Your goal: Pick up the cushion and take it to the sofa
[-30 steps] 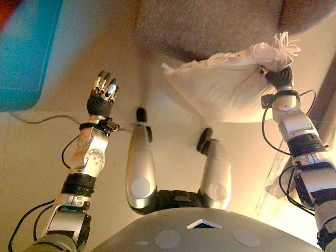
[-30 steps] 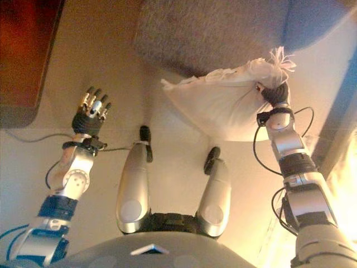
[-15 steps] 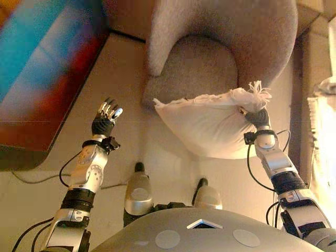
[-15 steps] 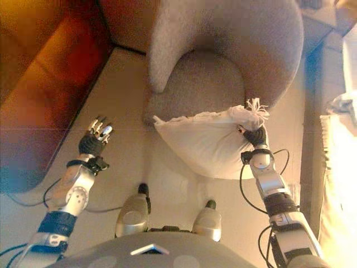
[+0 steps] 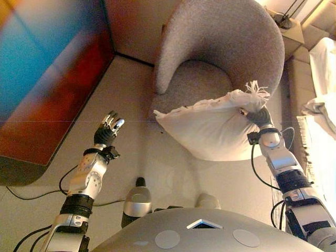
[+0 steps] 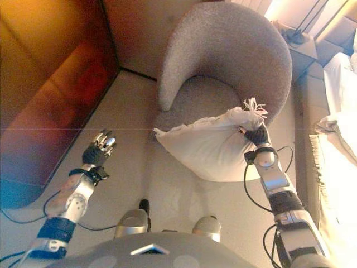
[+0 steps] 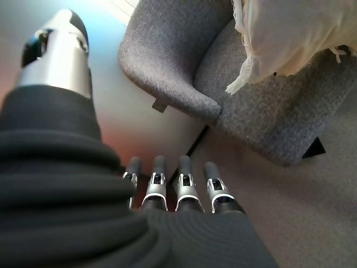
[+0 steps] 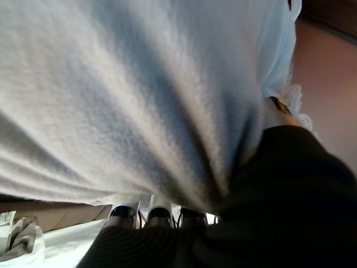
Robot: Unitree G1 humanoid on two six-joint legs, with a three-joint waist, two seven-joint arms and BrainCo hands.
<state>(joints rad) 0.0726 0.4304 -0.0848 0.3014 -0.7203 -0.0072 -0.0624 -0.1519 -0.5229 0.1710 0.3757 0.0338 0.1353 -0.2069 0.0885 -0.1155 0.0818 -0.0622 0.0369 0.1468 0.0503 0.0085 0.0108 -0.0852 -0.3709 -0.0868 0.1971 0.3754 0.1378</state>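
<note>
A white tasselled cushion [image 5: 210, 126] hangs in the air in front of a grey round armchair [image 5: 226, 47]. My right hand [image 5: 257, 116] is shut on the cushion's right corner and holds it up. In the right wrist view the cushion's cloth [image 8: 128, 95] fills the picture above my fingers [image 8: 159, 215]. My left hand [image 5: 106, 131] is open and empty, raised over the floor at the left. It shows in the left wrist view [image 7: 178, 190] with a cushion corner [image 7: 279, 39] over the armchair's seat [image 7: 268, 123].
A dark reddish cabinet front [image 5: 47, 89] runs along the left. A light sofa or bed with white cloth [image 5: 323, 105] lies at the right edge. A small side table [image 6: 298, 47] stands behind the armchair. Beige floor [image 5: 136, 152] lies between them.
The whole picture has shifted: the camera has tilted up, showing more of the armchair and the room. My right hand still holds the cushion, and my left hand stays raised.
</note>
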